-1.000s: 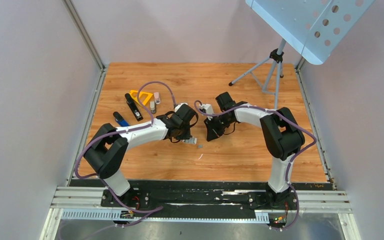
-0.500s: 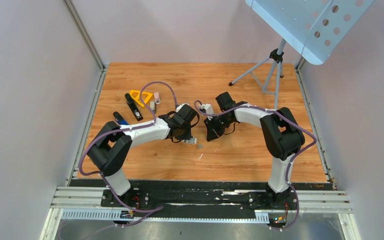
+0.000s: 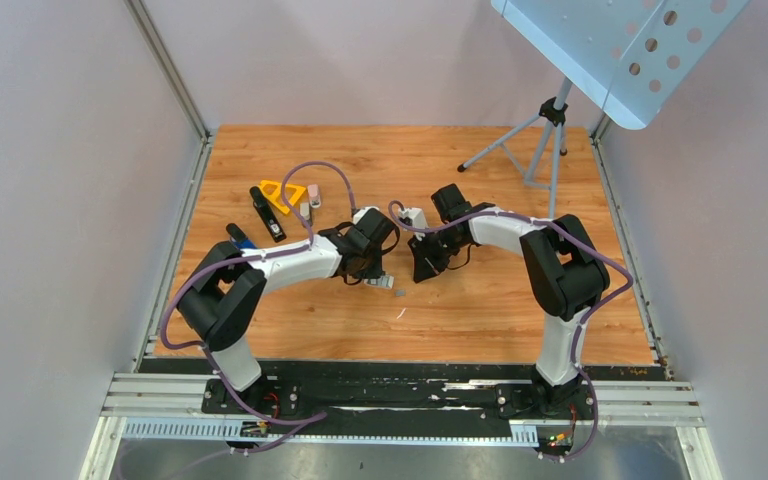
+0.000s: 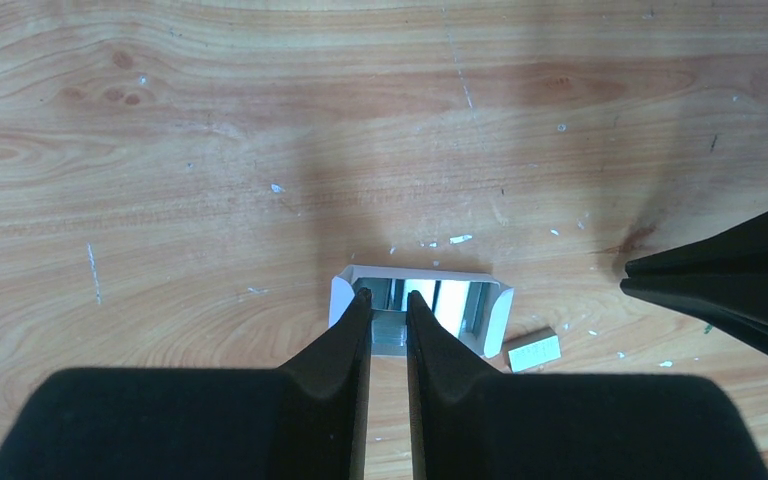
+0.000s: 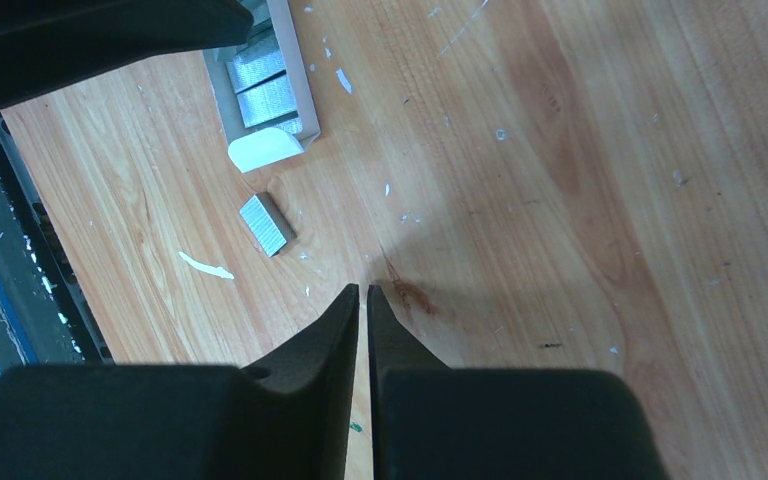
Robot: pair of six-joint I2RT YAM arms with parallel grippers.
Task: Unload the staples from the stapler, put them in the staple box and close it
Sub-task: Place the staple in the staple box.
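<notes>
The left claw [image 4: 388, 298] stood tip-down in a small white box [image 4: 500, 305]. It was closed to a narrow slit, and a grey strip [image 4: 390, 335] of staples sat in that slit, seemingly pinched. The right claw [image 5: 363, 292] was closed on nothing, its tips poised over bare bench [image 4: 210, 150] near the box. The black stapler [image 3: 267, 213] lay at the far left, well apart from both claws.

The step in hand looked like putting the strip into the box. It would go best as a slow, straight lowering with the squeeze kept on the strip's flat sides until it was let go in the box. Any twist would likely snap the glued staples apart.

The box was thin white card, open on top, with rounded flaps folded outward. Inside it, bright ribbed metal strips lay side by side. A short rectangular block [image 4: 533, 351] of staples lay loose just beside the box's corner. The bench was smooth wood-grain laminate, flecked with pale scraps and marked by a reddish stain. The fingers of both claws were matte black and tapered to blunt wedges.
</notes>
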